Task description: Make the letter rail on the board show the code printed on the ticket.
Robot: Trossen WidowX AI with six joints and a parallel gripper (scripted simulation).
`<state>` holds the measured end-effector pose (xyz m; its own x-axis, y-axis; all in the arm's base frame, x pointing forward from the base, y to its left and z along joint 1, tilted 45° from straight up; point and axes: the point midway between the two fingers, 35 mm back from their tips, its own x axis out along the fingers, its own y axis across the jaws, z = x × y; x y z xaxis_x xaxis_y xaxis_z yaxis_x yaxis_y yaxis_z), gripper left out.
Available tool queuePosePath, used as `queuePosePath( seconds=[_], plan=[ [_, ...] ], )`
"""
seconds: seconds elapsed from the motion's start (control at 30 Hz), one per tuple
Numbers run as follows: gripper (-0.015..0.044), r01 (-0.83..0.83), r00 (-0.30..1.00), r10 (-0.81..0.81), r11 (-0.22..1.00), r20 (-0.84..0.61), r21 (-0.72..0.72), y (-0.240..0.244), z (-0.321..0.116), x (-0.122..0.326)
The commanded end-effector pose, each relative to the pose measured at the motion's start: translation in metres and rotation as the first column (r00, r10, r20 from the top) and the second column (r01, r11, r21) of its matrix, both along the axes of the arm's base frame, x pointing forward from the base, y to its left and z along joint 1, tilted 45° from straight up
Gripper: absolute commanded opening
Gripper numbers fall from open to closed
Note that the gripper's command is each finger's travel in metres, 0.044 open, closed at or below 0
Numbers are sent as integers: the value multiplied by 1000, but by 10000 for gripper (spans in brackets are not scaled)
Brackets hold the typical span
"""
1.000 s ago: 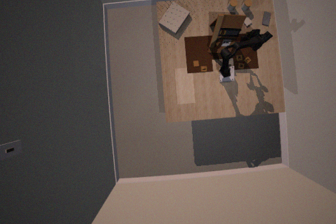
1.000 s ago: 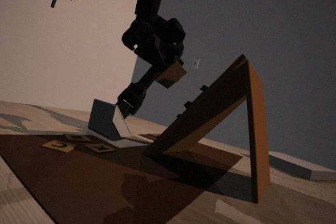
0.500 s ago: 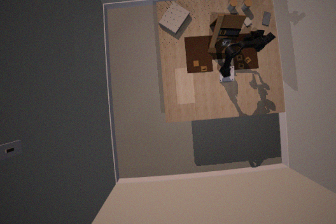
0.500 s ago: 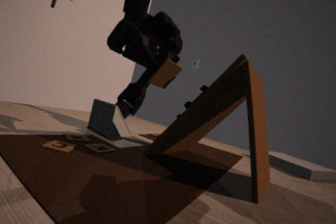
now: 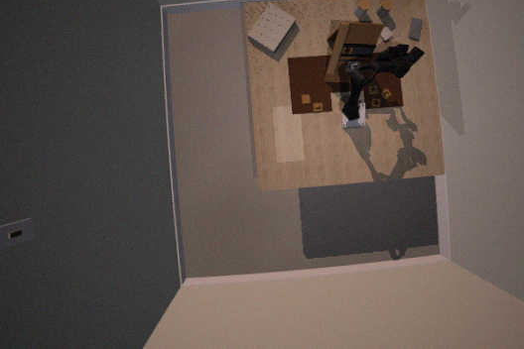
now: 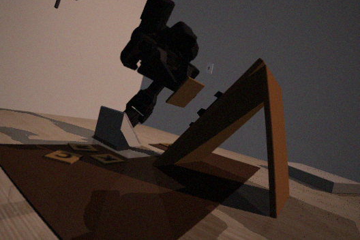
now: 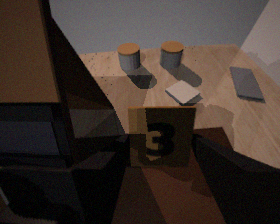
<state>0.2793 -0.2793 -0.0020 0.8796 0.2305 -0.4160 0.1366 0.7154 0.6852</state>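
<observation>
My gripper (image 7: 161, 144) is shut on the tile marked 3 (image 7: 162, 120) (image 6: 185, 93), upright in the wrist view. It holds the tile in the air, off the right side of the sloping board (image 5: 364, 33) (image 6: 221, 114) (image 7: 21, 50). The rail (image 5: 364, 51) (image 7: 23, 137) crosses the board; one tile (image 5: 348, 50) sits toward its left end, its letter too small to read. A pale ticket (image 5: 353, 66) is below the rail, its print unreadable. Loose tiles lie on the brown mat: two at left (image 5: 306, 99) (image 5: 318, 107), three at right (image 5: 373, 89) (image 5: 386, 93) (image 5: 376, 102).
Two orange-lidded jars (image 5: 363, 7) (image 5: 385, 6) (image 7: 129, 57) (image 7: 171, 55) stand at the back. A small white block (image 5: 386, 34) (image 7: 184, 92) and a grey slab (image 5: 416, 29) (image 7: 247, 83) lie right of the board. A white dotted box (image 5: 272, 27) is at back left.
</observation>
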Motion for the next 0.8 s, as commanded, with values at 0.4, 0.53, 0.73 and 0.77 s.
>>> queuePosePath(
  seconds=[0.4, 0.53, 0.73, 0.77],
  plan=[
    [0, 3, 1000, -3, 1000, -6, 8, 3, 1, 0],
    [0, 3, 1000, -3, 1000, -6, 8, 4, 3, 1],
    [0, 3, 1000, -3, 1000, -6, 9, 7, 4, 1],
    [0, 3, 1000, -3, 1000, -6, 9, 7, 4, 1]
  ],
)
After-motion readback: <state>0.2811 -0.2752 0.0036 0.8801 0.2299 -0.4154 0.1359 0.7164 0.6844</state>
